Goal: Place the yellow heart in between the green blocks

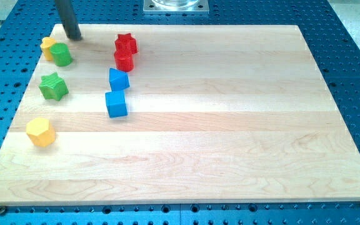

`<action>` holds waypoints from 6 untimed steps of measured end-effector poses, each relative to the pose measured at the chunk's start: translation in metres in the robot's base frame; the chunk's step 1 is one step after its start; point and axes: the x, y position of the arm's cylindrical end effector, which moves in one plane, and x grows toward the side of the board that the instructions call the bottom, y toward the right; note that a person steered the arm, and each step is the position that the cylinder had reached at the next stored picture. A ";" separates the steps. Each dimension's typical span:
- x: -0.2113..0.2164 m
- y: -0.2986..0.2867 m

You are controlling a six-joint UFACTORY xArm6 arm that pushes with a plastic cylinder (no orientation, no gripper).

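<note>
A yellow block (46,46), the heart as far as its shape shows, lies at the board's top left corner and touches the left side of a green round block (62,55), which partly covers it. A green star (54,86) lies below them, apart from both. My tip (74,37) rests on the board just above and to the right of the green round block, a short way right of the yellow block, touching neither.
A yellow hexagon (40,132) lies near the left edge, below the green star. A red star (125,43) and a red round block (124,60) sit together at top centre-left. Two blue blocks (119,79) (115,104) lie below them. The wooden board (230,125) rests on a blue perforated table.
</note>
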 end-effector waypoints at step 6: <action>0.156 0.045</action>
